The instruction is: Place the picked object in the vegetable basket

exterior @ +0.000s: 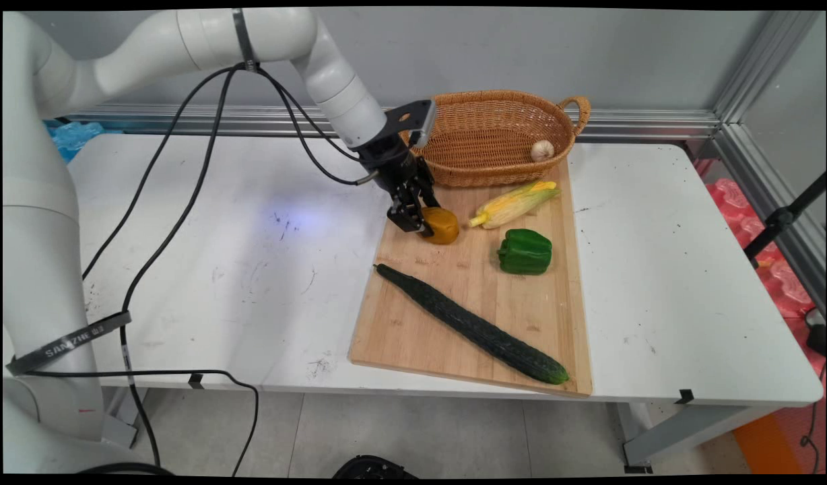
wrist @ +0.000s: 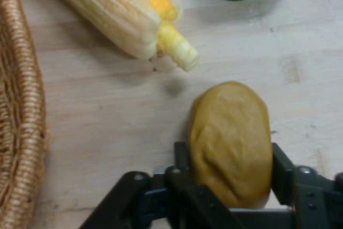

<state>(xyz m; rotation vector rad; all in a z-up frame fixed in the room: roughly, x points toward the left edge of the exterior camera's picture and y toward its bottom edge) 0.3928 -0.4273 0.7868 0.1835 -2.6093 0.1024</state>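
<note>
An orange-brown potato lies on the upper left of the wooden cutting board (exterior: 413,323). My gripper (exterior: 419,222) is down on the board with its two fingers pressed against the potato's sides, shut on it. In the hand view the orange potato (wrist: 231,142) fills the space between the black fingers (wrist: 182,159), and the gripper (wrist: 229,170) clasps its lower half. An ear of corn (exterior: 516,203) lies just right of the potato; in the hand view the corn (wrist: 120,9) sits above it.
A green bell pepper (exterior: 525,251) and a long dark cucumber (exterior: 471,324) lie on the board too. Behind the board stands a wicker basket (exterior: 494,114) with a garlic bulb (exterior: 542,149) inside; the basket's rim (wrist: 19,111) shows at the hand view's left.
</note>
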